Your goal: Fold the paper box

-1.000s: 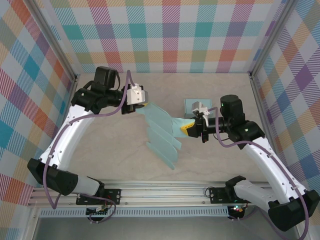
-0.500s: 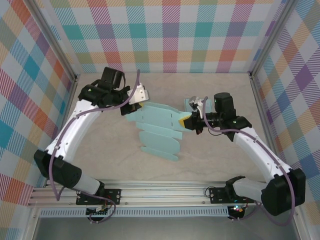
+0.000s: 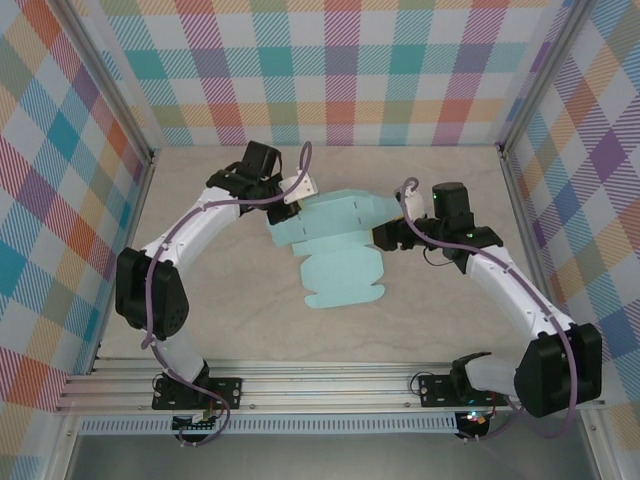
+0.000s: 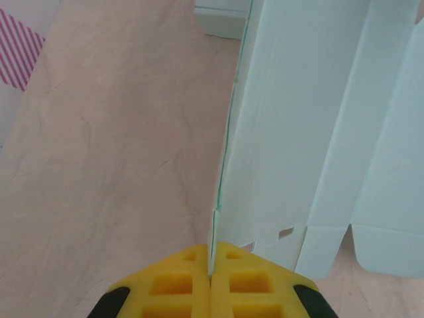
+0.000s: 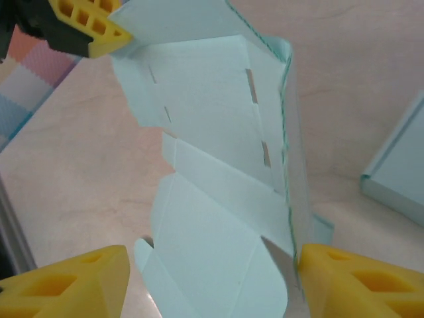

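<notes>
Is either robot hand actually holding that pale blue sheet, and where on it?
The left gripper pinches the paper box by one edge. The right gripper is open, holding nothing.

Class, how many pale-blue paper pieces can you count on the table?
2. The large unfolded box blank sits mid-table, its edge pinched by the left gripper; a smaller piece lies beside it. Others may be hidden underneath.

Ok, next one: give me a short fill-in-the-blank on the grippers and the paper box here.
1. The left gripper is ____ on an edge of the paper box.
2. The right gripper has its jaws ____, with the box between them.
3. The pads of both grippers are ____ in colour.
Missing words: shut; open; yellow.
</notes>
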Action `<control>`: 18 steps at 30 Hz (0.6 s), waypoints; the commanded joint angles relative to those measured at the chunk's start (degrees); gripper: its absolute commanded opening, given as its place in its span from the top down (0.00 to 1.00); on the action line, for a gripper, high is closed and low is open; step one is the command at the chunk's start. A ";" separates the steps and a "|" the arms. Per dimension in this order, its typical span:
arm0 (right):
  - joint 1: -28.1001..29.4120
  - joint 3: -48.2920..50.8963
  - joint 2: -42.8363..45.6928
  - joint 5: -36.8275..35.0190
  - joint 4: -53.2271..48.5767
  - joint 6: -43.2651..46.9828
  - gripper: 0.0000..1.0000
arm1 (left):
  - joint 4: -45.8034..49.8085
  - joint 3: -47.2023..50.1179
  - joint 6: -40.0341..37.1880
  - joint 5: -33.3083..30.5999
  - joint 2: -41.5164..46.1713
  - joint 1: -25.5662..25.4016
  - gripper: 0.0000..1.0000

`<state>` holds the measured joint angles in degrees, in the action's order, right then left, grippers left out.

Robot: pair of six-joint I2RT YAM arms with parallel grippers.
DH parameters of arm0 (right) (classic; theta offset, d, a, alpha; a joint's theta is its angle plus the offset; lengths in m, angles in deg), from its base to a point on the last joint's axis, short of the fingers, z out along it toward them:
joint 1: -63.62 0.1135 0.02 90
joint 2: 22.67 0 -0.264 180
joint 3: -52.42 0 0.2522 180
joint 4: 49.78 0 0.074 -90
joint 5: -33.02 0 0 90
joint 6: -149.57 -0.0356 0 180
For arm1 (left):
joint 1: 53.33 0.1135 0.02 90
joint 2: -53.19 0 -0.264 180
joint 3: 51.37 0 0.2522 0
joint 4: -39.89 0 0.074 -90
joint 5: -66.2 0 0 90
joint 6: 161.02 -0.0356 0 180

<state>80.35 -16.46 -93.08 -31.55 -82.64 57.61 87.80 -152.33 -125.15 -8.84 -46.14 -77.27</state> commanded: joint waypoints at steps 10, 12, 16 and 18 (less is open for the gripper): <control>-0.12 -6.37 3.39 -18.06 -9.13 -21.77 0.31 | -17.43 16.79 0.41 -9.31 8.87 -7.88 1.00; -0.13 -6.04 3.72 -17.99 -9.86 -24.67 0.34 | -17.76 17.87 0.28 -12.29 8.92 -10.12 1.00; -0.14 -2.71 5.68 -15.11 -8.03 -29.03 0.37 | -16.92 17.55 0.27 -17.95 6.52 -13.36 1.00; -0.13 -0.24 6.90 -13.25 -6.05 -31.05 0.39 | -16.72 17.80 0.01 -20.86 5.26 -14.97 1.00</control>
<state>80.35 -19.39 -88.55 -47.09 -89.76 32.11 72.37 -135.28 -125.02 -24.10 -39.32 -90.58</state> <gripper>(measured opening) 0.611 0.050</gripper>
